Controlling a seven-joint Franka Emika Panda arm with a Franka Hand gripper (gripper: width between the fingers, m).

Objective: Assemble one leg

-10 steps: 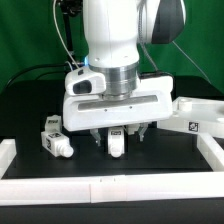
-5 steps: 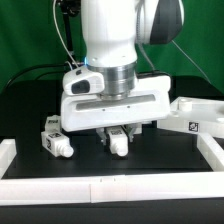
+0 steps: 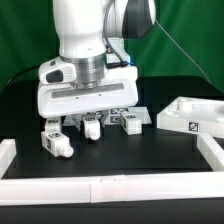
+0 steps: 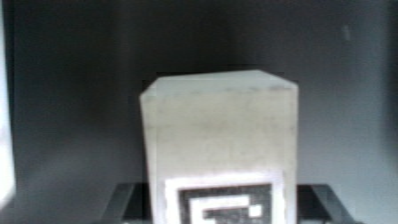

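Note:
My gripper [image 3: 92, 121] is shut on a leg [image 3: 92, 129], a small white block with a black-and-white tag, and holds it level just over the black table. In the wrist view this leg [image 4: 219, 130] fills the middle, with its tag low down between the dark fingers [image 4: 139, 200]; the gripper [image 4: 222, 206] is closed on its sides. Other legs lie on the table: two at the exterior view's left [image 3: 57, 144] [image 3: 52, 124] and one just to the right of the gripper [image 3: 130, 120].
The wide white tray-like board [image 3: 188, 113] with a tag on its side lies at the exterior view's right. A low white wall [image 3: 110, 187] runs along the front and both sides of the black table. A green backdrop stands behind.
The gripper closed on the leg, then carried it towards the exterior view's left and farther back. The leg to its right is now uncovered.

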